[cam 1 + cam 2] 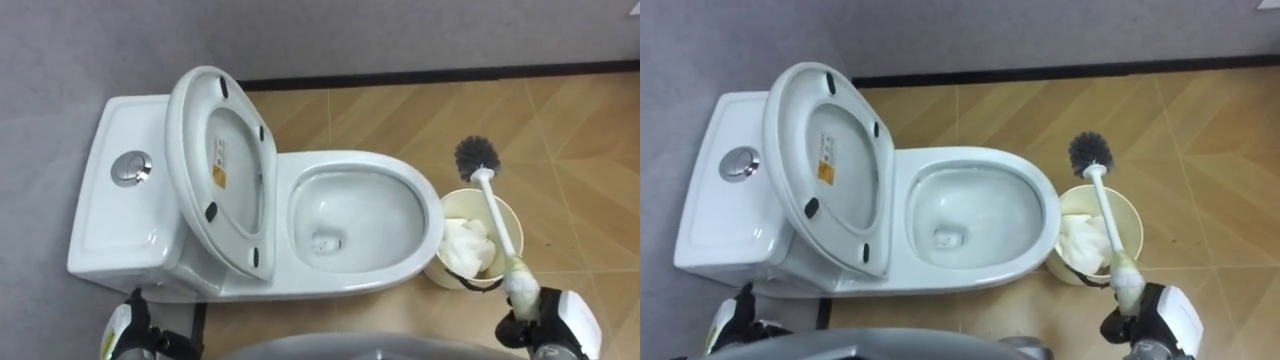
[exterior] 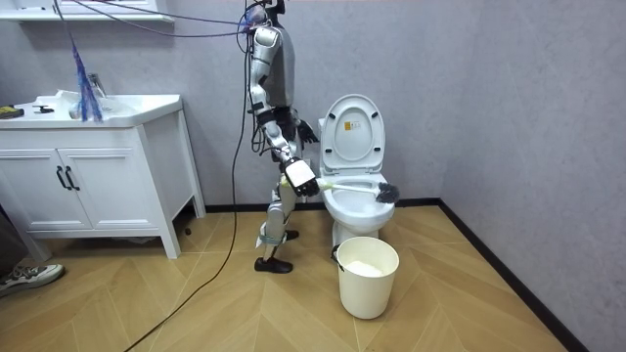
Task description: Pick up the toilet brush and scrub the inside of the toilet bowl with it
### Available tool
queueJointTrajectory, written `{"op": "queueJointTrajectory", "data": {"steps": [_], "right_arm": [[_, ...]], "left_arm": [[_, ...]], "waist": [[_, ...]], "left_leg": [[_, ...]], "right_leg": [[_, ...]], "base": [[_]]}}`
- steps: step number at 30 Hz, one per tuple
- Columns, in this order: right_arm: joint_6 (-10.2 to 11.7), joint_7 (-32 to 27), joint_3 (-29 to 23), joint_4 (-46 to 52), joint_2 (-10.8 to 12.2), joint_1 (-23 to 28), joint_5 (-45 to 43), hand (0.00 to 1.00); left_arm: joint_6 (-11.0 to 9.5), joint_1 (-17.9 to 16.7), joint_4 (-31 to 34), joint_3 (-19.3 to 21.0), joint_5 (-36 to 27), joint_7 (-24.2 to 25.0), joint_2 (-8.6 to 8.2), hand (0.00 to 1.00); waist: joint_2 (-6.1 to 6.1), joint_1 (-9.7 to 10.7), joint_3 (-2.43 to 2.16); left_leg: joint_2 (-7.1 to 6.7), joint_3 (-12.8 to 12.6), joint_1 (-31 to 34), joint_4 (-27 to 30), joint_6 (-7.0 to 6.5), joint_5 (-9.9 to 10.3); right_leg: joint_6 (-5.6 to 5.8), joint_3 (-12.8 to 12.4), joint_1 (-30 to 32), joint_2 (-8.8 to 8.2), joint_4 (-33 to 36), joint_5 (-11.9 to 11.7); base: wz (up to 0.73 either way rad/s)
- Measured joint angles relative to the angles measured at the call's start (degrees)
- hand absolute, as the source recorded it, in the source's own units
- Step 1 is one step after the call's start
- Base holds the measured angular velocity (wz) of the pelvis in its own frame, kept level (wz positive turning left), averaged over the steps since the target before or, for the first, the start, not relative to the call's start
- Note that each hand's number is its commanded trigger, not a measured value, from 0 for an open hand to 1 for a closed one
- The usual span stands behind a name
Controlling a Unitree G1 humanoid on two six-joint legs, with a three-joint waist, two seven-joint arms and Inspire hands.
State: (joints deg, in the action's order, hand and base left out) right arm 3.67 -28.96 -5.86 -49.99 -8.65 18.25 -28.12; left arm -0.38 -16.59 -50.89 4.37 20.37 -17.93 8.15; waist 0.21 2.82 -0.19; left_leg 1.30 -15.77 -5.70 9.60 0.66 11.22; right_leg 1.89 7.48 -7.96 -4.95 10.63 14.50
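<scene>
Here, the toilet (image 1: 350, 160) stands against the wall with its seat and lid (image 1: 225, 160) raised toward the cistern (image 1: 120, 215), leaving the bowl (image 1: 350, 215) fully exposed. In the room view the robot stands at the side of the toilet, facing across it. A cream waste bin (image 1: 437, 270) holding white paper sits on the floor just beside the bowl, on the robot's right. The toilet brush (image 1: 495, 215) is not yet in the bowl: the right hand (image 1: 527, 322), low at the right edge, has its fingers wrapped round the grip end. The brush's long axis runs from that hand away from the robot, passing above the bin, and its bristle head (image 1: 477, 155) lies beyond the bin's far rim. The bowl therefore lies to the left of the head. The next move probably calls for a leftward swing and a downward tilt of the head into the bowl. The left hand (image 1: 133, 335) shows at the lower left, idle; its finger state cannot be determined.
</scene>
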Motion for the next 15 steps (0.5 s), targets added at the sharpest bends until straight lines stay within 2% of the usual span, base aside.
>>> {"op": "queueJointTrajectory", "data": {"steps": [12, 15], "right_arm": [[-0.1, 0.0, 0.0, -7.4, 0.1, -1.3, 2.0, 0.00], [-0.8, 0.4, 0.0, -8.0, 0.2, -1.4, 3.1, 0.00]], "left_arm": [[0.0, -0.5, -1.6, -0.1, -0.2, 0.0, -0.35, 0.00], [0.1, -0.6, -2.0, 0.0, -0.1, 0.0, -0.36, 0.00]], "waist": [[-0.21, -0.1, 0.03], [-0.19, -0.1, 0.04]], "left_leg": [[0.05, 0.2, -0.8, -0.2, 0.01, 0.0], [0.06, 0.3, -0.8, -0.2, 0.01, 0.0]], "right_leg": [[-0.01, 0.1, -0.5, 0.05, 0.1, -0.2], [0.02, 0.1, -0.6, 0.06, 0.0, -0.2]], "base": [[-0.01], [0.00]]}}
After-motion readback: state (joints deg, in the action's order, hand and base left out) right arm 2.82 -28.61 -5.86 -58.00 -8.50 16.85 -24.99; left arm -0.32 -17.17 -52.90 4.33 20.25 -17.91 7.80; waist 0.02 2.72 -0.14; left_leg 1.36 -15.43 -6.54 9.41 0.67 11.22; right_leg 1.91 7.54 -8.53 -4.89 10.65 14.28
